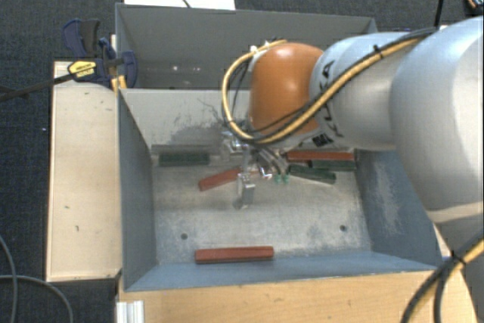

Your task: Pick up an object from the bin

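Nearest me, a reddish-brown bar [234, 255] lies flat along the foot of the front wall of the bin [140, 185]. It is well apart from the hand [244, 193], so I count it out of this attempt. Tucked against the wall like that, it would be awkward to close on anyway.

The hand is low over the middle of the bin floor, at the right end of a second reddish-brown bar [218, 181] that lies tilted. From here I cannot tell whether the hand is apart or together, or whether it has the bar at all, and that is my main worry. If I lift on a guess, I may come up with nothing. The hand also sits at the bar's end rather than its middle, so I judge that a grip there could let the bar pivot, droop and slip out.

Just to the right of the hand there is a small green piece [282, 179], a dark green bar [314, 174] and a red bar [325, 156], all close together and partly under the wrist's orange cover [283, 87]. I cannot see how they overlap, and a sideways correction could snag or drag them.

Farther back on the left, another dark green bar [183, 158] lies at the foot of the rear slope, well clear.
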Controlling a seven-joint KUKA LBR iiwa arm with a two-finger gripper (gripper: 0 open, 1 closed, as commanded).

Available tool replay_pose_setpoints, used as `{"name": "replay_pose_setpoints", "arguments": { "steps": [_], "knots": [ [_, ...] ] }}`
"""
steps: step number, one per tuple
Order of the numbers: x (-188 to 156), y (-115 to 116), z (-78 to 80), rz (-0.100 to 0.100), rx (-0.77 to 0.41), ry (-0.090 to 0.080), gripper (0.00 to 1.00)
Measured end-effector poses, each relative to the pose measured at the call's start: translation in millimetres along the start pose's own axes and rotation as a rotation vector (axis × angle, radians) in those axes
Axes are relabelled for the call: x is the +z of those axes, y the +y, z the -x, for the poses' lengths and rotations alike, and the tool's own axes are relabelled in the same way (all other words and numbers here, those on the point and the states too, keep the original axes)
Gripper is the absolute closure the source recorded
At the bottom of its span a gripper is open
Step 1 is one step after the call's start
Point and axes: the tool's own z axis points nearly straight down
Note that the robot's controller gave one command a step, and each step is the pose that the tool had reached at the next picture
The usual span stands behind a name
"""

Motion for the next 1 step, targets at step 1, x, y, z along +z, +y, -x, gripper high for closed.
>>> {"name": "replay_pose_setpoints", "arguments": {
  "steps": [1],
  "knots": [
    [2.1,-14.4,-1.7,-0.001,0.159,0.006,0.00]
  ]
}}
